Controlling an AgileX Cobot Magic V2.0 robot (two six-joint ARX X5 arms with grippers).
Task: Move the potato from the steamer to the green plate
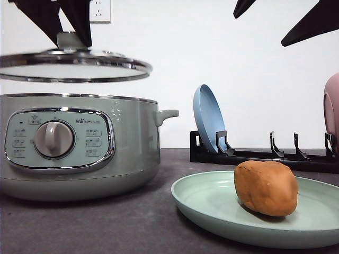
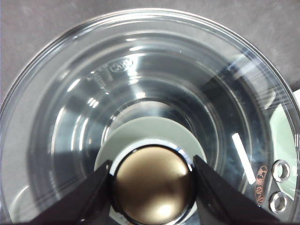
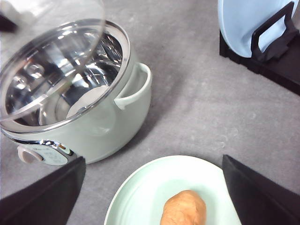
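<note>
The orange-brown potato (image 1: 266, 188) (image 3: 183, 209) lies on the green plate (image 1: 212, 211) (image 3: 140, 197) at the front right. At the left stands the sage-green steamer (image 1: 127, 148) (image 3: 108, 122), uncovered. Its glass lid (image 1: 74, 66) (image 2: 70, 93) (image 3: 70, 18) hangs a little above the pot. My left gripper (image 1: 72, 37) (image 2: 152, 183) is shut on the lid's knob. High above the plate, my right gripper (image 1: 259, 30) (image 3: 153, 161) is open with nothing between its fingers, and the potato lies below it.
A black dish rack (image 1: 254, 156) stands behind the green plate. A blue plate (image 1: 209, 119) (image 3: 243, 23) stands upright at the rack's left end and a pink plate (image 1: 332, 106) at its right end. Grey tabletop lies between steamer and plate.
</note>
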